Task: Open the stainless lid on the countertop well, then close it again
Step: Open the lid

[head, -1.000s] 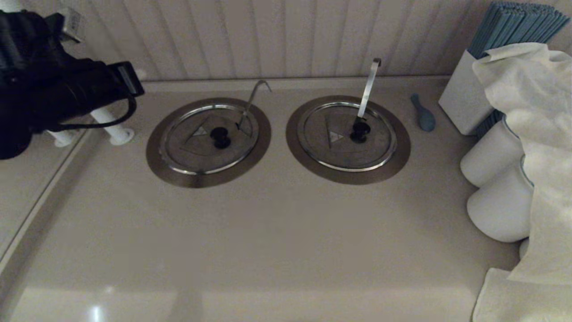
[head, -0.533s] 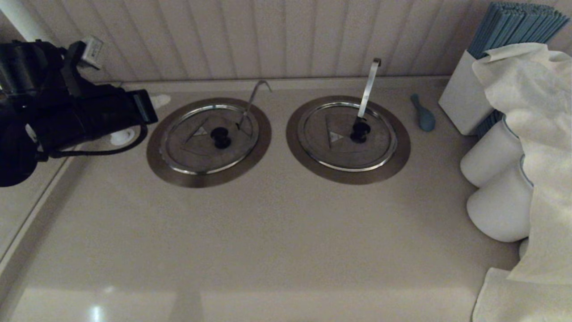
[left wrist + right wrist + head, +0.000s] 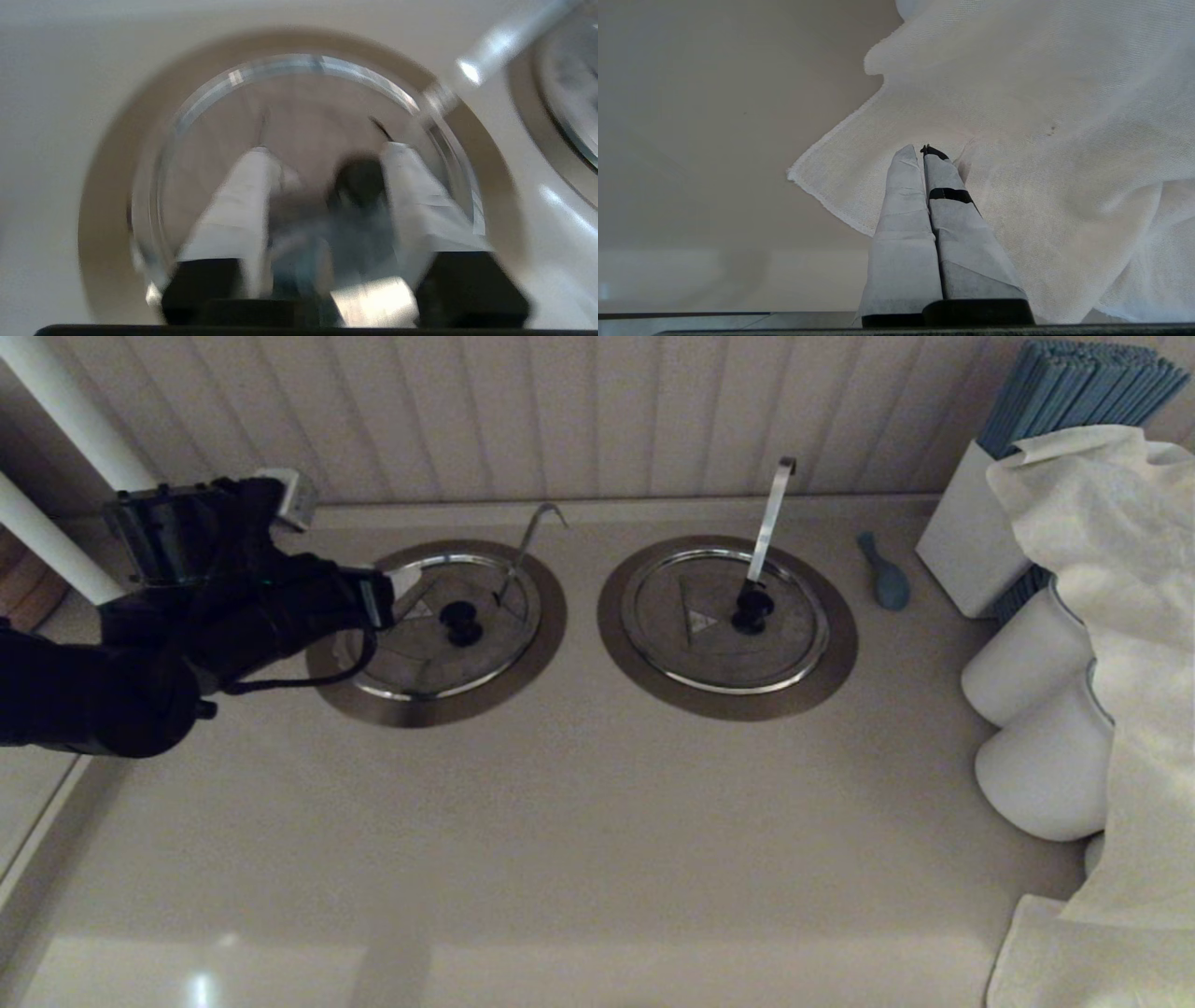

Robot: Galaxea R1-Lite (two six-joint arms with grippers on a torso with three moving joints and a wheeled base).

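the near worktop (image 3: 579,859) lies bare across the lower frame, hemmed at the right edge by a white cloth (image 3: 1111,616) over white rolls (image 3: 1036,775), where the right gripper (image 3: 922,156) hangs above the cloth with its jaws pressed together on nothing. at centre left the left gripper (image 3: 327,154) reaches in over the rim of the stainless lid (image 3: 485,653), jaws spread wide with the black centre knob (image 3: 357,179) between the fingers, close against one and not clamped. the lid sits flat and shut in the countertop well (image 3: 448,709), its thin grey hooked handle (image 3: 527,546) rising toward the panelled wall, the twin lid (image 3: 724,635) to its right.
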